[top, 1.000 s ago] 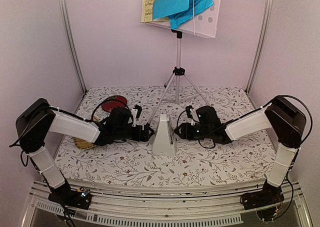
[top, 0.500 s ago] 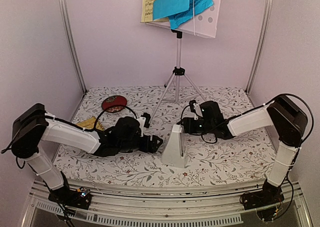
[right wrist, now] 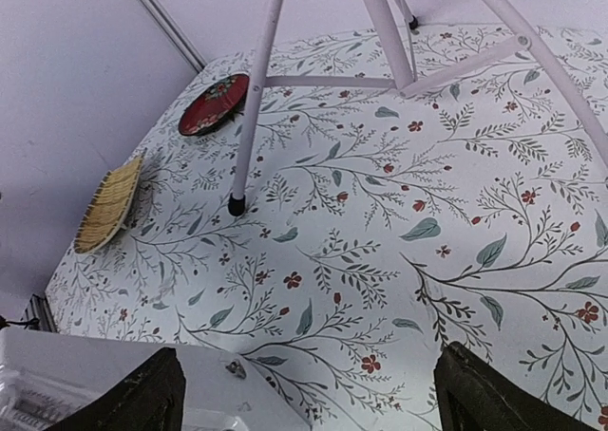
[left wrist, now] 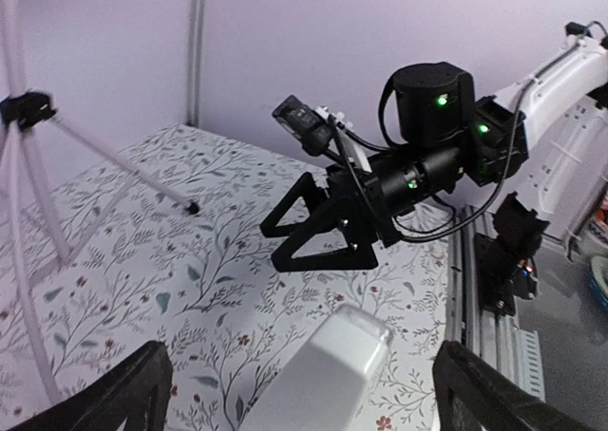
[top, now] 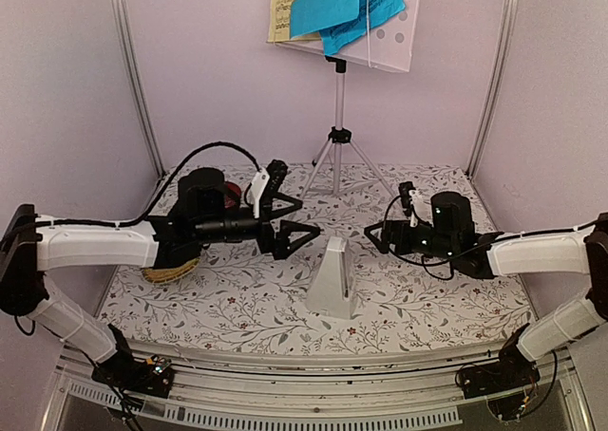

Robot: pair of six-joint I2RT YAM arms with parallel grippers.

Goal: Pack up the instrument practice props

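Note:
The white pyramid metronome (top: 332,279) stands upright on the flowered table, free of both grippers. My left gripper (top: 296,222) hovers open above and to its left, and the metronome's top (left wrist: 328,369) shows low between its fingers. My right gripper (top: 377,234) is open to the metronome's right, a little behind it, with nothing between its jaws; a white corner of the metronome (right wrist: 104,379) shows at the lower left of its view. At the back stands the music stand (top: 338,118) on silver tripod legs, its perforated desk holding blue sheets (top: 344,6) and a pale-yellow one (top: 281,9).
A round red dish (right wrist: 214,103) and a yellow woven bamboo tray (right wrist: 106,203) lie at the table's left; my left arm covers most of them from above. The tripod legs (right wrist: 255,89) spread over the back middle. Metal posts (top: 133,70) and walls close in the sides.
Both grippers have let go of the metronome and drawn away, the left up and back, the right to the right while opening wide. The metronome first shifted right and nearer, then stayed.

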